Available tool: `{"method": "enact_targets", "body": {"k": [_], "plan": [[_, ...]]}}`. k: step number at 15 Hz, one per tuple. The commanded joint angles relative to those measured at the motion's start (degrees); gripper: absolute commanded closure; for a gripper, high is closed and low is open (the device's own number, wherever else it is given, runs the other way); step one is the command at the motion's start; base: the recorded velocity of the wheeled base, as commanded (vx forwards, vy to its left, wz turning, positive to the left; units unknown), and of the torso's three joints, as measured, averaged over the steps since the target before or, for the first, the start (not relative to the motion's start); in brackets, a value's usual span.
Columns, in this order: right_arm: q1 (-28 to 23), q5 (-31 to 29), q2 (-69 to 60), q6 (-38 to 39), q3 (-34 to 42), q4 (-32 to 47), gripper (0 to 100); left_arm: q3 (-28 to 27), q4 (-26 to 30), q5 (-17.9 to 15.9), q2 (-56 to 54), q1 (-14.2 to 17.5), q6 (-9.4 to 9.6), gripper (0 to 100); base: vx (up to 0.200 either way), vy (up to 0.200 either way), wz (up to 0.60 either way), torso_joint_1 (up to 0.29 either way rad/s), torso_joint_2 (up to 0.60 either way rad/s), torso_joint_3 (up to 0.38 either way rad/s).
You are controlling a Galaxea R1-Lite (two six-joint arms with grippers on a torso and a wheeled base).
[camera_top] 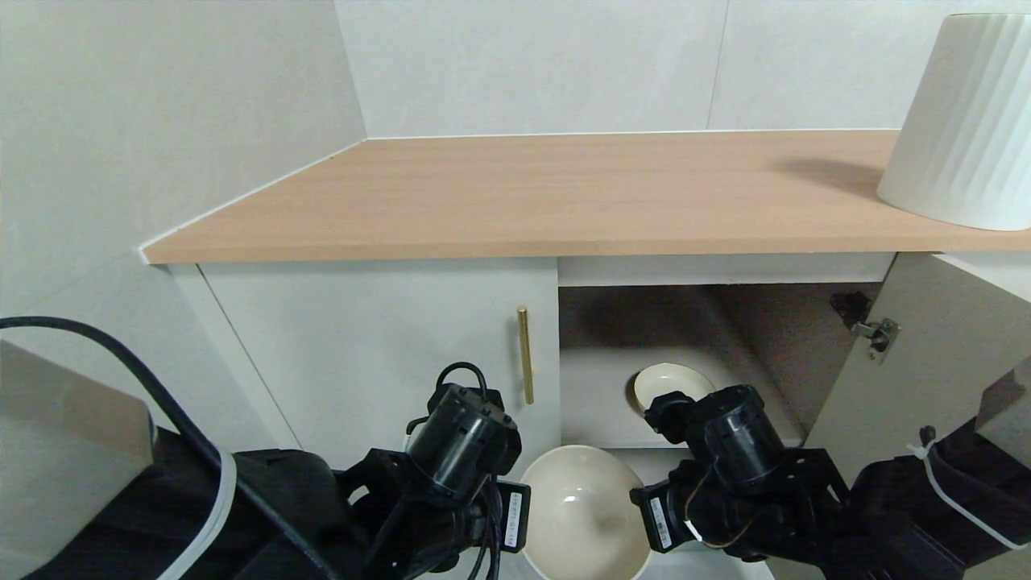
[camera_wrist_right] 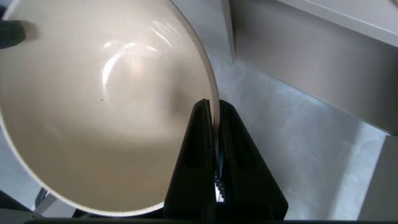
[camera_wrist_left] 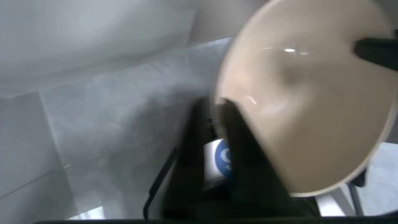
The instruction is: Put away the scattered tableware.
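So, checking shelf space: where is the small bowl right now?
In the head view the small bowl sits inside the open cabinet, right of the gold handle and behind the large bowl.

- A small white label [camera_top: 512, 520] sits on the side of the left arm [camera_top: 461, 439], near the wrist. It bears lines of fine dark print, too small to read.
- A similar white label [camera_top: 656, 522] sits on the right arm [camera_top: 737, 439], facing the first across the bowl [camera_top: 581, 511]. Its print is also too small to read.
- In the left wrist view, a white sticker [camera_wrist_left: 219, 159] with a blue mark sits on the dark housing just under the bowl's rim. The mark is blurred and partly hidden.
- No word or number can be read.
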Motion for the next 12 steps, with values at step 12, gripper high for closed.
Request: {"method": "enact_targets", "body": {"k": [12], "plan": [[-6.0,-3.8,4.4,-1.5,-3.5,2.8,100,-0.2,-0.4,-0.3,-0.2,0.0,-0.1,0,0.0,0.0,0.0,0.0,0.0,0.0]]}}
